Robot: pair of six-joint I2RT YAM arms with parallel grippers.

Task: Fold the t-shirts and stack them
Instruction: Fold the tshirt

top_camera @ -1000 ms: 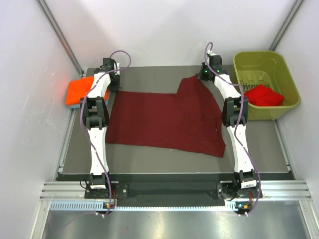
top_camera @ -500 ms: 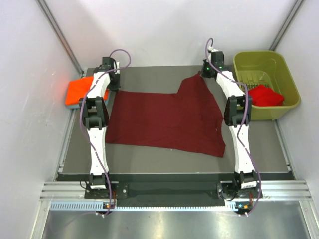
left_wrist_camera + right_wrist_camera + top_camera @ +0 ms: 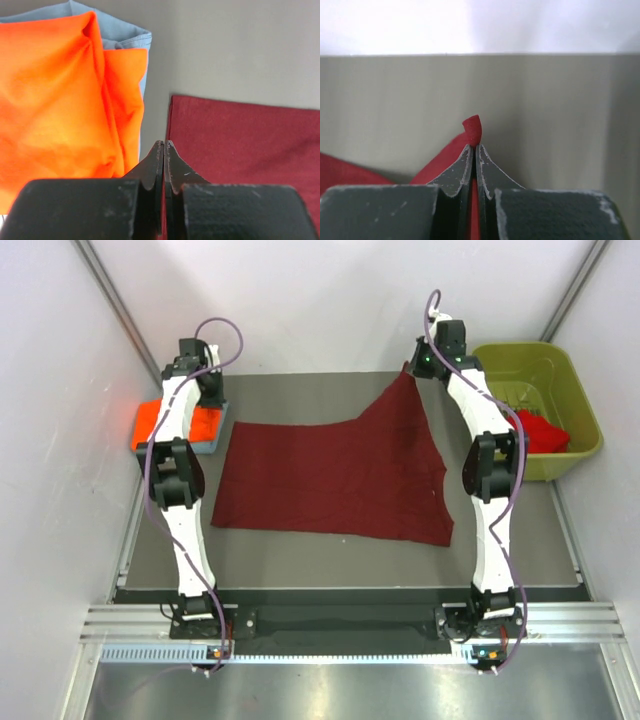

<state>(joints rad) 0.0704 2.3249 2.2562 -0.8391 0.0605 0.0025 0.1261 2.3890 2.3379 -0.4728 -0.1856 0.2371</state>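
Four t-shirts are in view, one of each colour. The single dark maroon t-shirt (image 3: 335, 480) lies spread across the middle of the grey table (image 3: 300, 560), mostly flat, with its far right corner drawn up into a peak. The right gripper (image 3: 410, 370) holds that peak. In the right wrist view its two fingers are pressed together on the cloth, and a small nub of the fabric pokes out above the tips. The one bright orange t-shirt (image 3: 150, 420) sits folded at the far left edge of the table on top of the one grey-blue t-shirt (image 3: 122, 35), which shows as a border around the orange. This pile of two lies just beside the maroon shirt's left edge, with a narrow strip of bare table between them. The left gripper (image 3: 212, 405) hangs over that spot. In the left wrist view its two fingers are closed tip to tip above the maroon edge, and no cloth shows between the tips. The one bright red t-shirt (image 3: 545, 430) lies crumpled in the single olive-green bin (image 3: 520, 355) at the far right, partly hidden behind the right arm.
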